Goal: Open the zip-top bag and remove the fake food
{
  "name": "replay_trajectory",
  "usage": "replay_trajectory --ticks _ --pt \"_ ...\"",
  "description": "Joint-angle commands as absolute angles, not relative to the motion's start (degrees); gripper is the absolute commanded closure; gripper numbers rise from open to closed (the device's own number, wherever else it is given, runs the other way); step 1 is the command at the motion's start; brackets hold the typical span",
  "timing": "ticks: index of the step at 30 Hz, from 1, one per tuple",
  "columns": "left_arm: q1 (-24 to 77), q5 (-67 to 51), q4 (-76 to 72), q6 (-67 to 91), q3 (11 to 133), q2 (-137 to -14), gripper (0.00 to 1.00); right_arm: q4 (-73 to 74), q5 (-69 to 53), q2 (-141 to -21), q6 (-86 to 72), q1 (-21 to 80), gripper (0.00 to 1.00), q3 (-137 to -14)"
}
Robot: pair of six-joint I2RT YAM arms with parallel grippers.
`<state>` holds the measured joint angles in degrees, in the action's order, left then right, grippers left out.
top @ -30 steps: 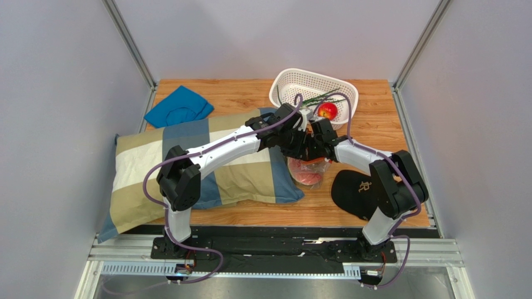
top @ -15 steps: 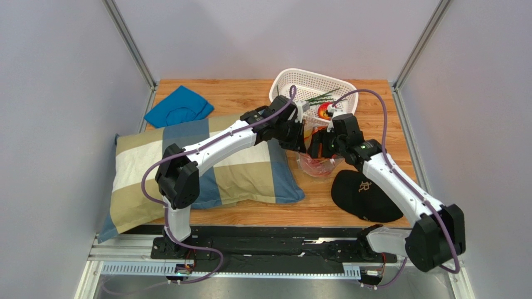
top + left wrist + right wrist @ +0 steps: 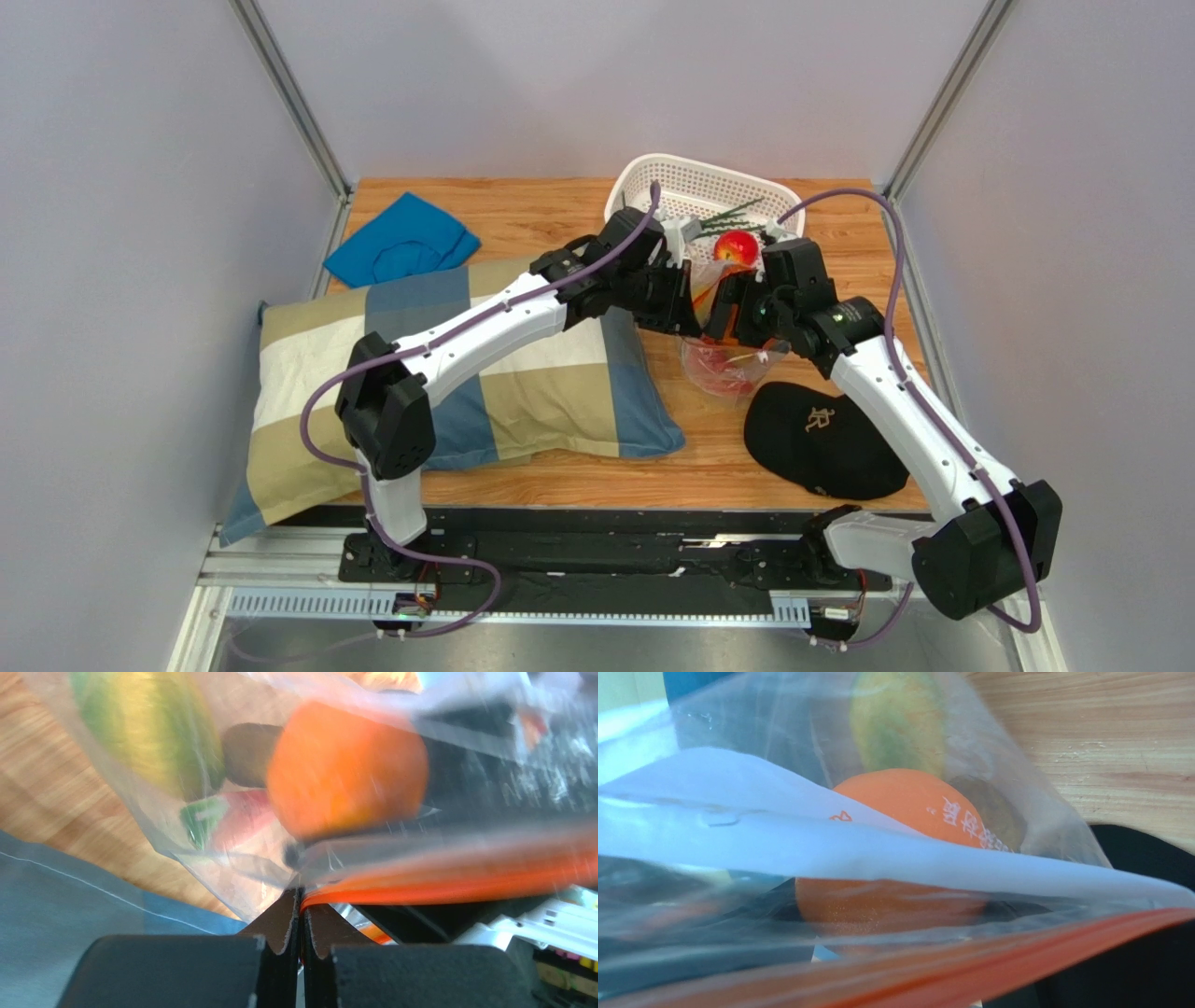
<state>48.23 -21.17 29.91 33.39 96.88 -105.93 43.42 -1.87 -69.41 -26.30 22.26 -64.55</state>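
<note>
left wrist view: left gripper (image 3: 302, 906) is clenched on the bag's orange zip strip (image 3: 449, 882), fingertips pinched together. the bag (image 3: 725, 367) is over the table (image 3: 561, 224), between pillow (image 3: 463, 378) and cap (image 3: 821, 441), near the basket (image 3: 687, 189). an orange (image 3: 347, 766) and a yellow-green piece (image 3: 151, 728) lie inside. right gripper (image 3: 732, 311) is at the bag's mouth; whether it grips, i cannot tell.

Clear zip-top bag (image 3: 723, 367), fake food (image 3: 347, 766) inside

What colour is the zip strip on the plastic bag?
Orange-red; the zip strip shows best in the left wrist view.
</note>
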Motion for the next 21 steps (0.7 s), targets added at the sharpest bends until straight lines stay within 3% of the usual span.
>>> replay_trajectory --ticks 1,5,7,21 --pt "50.8 -23.8 25.0 40.1 90.8 -101.9 1.00 32.8 5.1 -70.6 -44.1 22.6 0.91 -67.2" --pt "51.5 -24.5 25.2 40.4 89.8 -102.2 1.00 33.7 1.7 -75.5 -46.3 22.9 0.94 -69.8" --pt "51.4 -23.2 25.9 38.9 90.0 -101.6 1.00 32.3 -3.9 -76.5 -39.9 23.1 0.95 -69.7" --pt "47.4 -17.1 32.0 28.0 96.5 -100.0 1.00 38.9 -15.6 -67.9 -18.4 24.9 1.00 -54.6"
